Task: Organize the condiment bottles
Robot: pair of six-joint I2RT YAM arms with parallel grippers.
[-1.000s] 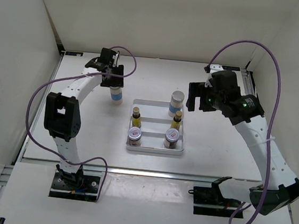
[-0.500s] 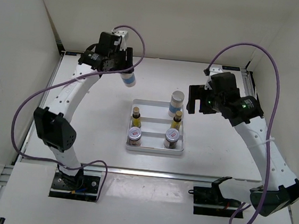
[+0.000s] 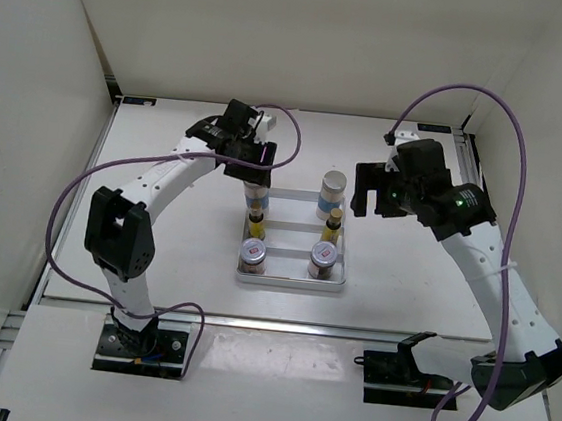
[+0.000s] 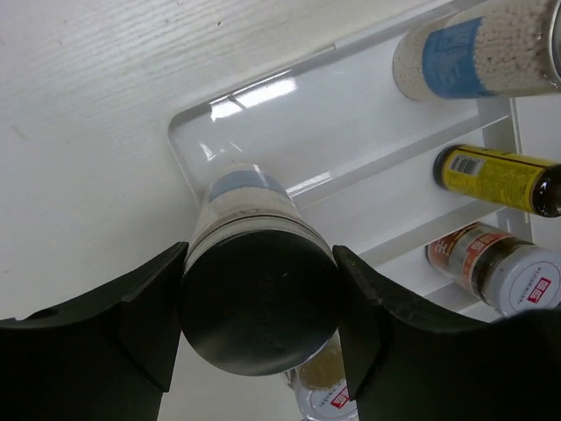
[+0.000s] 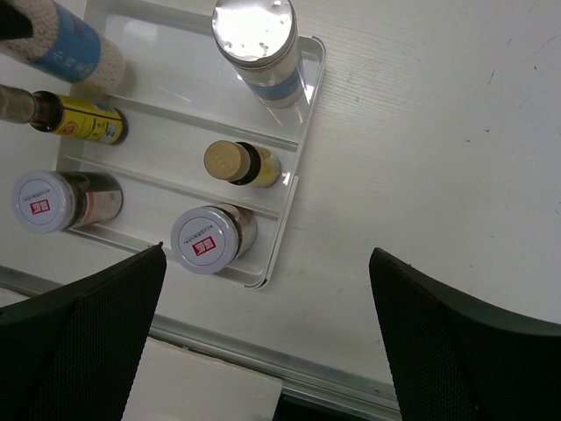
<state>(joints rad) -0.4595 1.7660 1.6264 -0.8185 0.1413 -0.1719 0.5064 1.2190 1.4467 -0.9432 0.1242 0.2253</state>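
My left gripper is shut on the grey cap of a white bottle with a blue band. It holds the bottle tilted over the far-left compartment of the white tray, with its base at the tray floor. The second white bottle stands in the far-right compartment. Two yellow tan-capped bottles stand in the middle row. Two silver-lidded jars stand in the near row. My right gripper is open and empty, above the table to the right of the tray.
The tray lies mid-table with dividers between its rows. White walls close in the table at the left, back and right. A metal rail runs along the near table edge under my right gripper.
My left arm has carried the white bottle to the right, from above the far-left table to the tray's far-left compartment. The right arm has hardly moved.
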